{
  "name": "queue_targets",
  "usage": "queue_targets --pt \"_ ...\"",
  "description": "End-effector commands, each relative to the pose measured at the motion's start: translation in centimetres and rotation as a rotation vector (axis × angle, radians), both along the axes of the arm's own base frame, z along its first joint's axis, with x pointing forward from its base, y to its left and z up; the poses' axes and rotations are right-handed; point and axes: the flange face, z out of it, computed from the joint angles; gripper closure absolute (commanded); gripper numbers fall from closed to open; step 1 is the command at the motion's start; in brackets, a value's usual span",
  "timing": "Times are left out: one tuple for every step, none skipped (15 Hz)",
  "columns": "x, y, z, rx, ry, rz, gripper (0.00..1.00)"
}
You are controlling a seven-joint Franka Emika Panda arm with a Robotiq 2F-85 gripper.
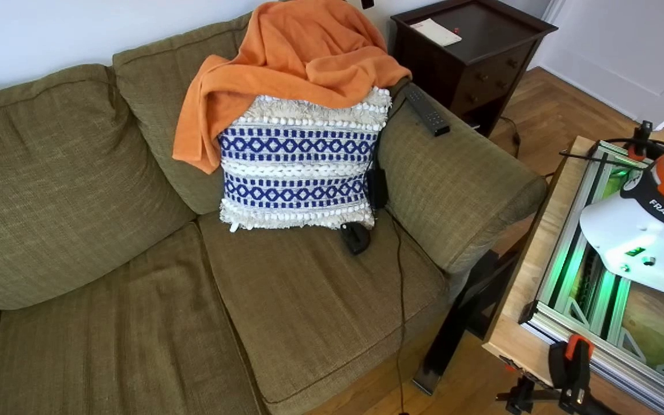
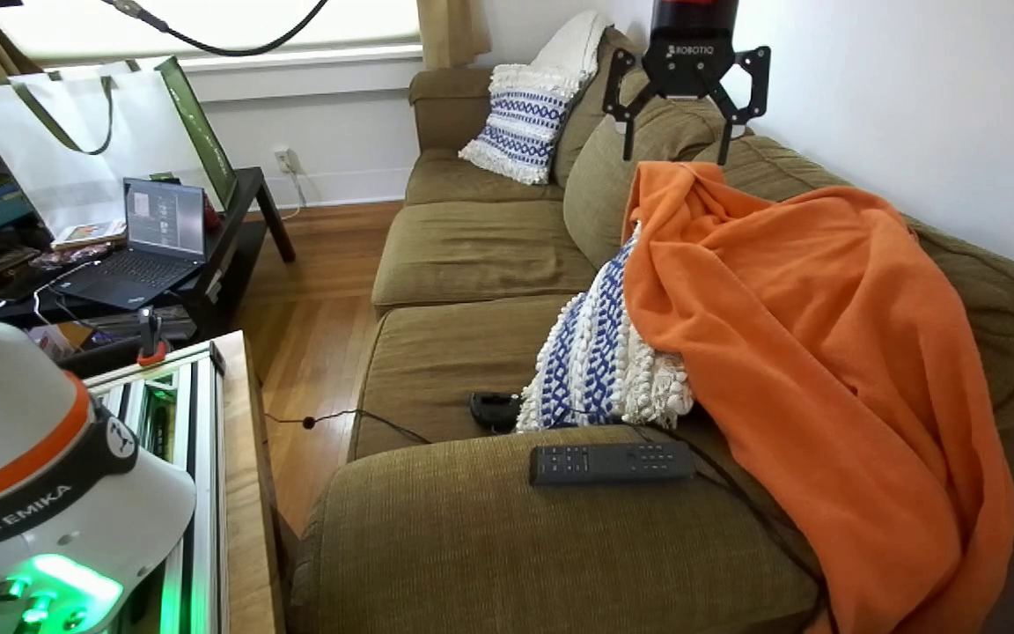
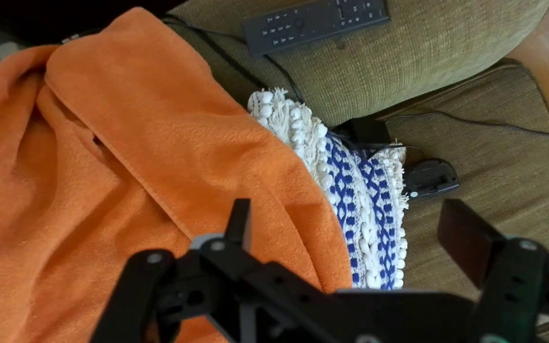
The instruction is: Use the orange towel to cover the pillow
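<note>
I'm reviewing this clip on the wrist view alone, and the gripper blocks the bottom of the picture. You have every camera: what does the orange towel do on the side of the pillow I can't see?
Observer: In an exterior view, a corner of the orange towel hangs down beside the throw pillow, against an olive back cushion.

Reviewer: How much of the pillow's front is left bare?

Observer: Most of it: below the towel's folds, the patterned front shows across nearly its full width.

Reviewer: Any look-alike that could muddle my label?

Observer: Yes, in an exterior view a second throw pillow, also white with blue bands, leans at the far end of the sofa.
</note>
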Motion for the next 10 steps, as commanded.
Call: queue_targets --pt "0.7 -0.3 -0.7 0.005 0.004 0.019 0.0" --pt "1.3 -0.7 -1.5 0.009 0.009 0.03 0.0" --pt "1.8 -0.9 -2.0 0.011 0.013 0.034 0.0" --pt "2.1 -1.0 -2.3 0.012 0.016 0.037 0.0" --pt "2.2 -1.0 -2.4 0.013 0.014 0.039 0.0" --pt "2.3 -1.0 -2.2 0.013 0.012 0.04 0.0" --pt "2.4 -1.0 -2.1 0.013 0.009 0.041 0.0" --pt "2.8 -1.0 -2.8 0.0 0.0 0.058 0.0" --pt "3.4 0.5 -4.6 0.018 0.009 0.081 0.0" --pt "3.6 1.1 -5.5 0.041 0.015 0.102 0.0"
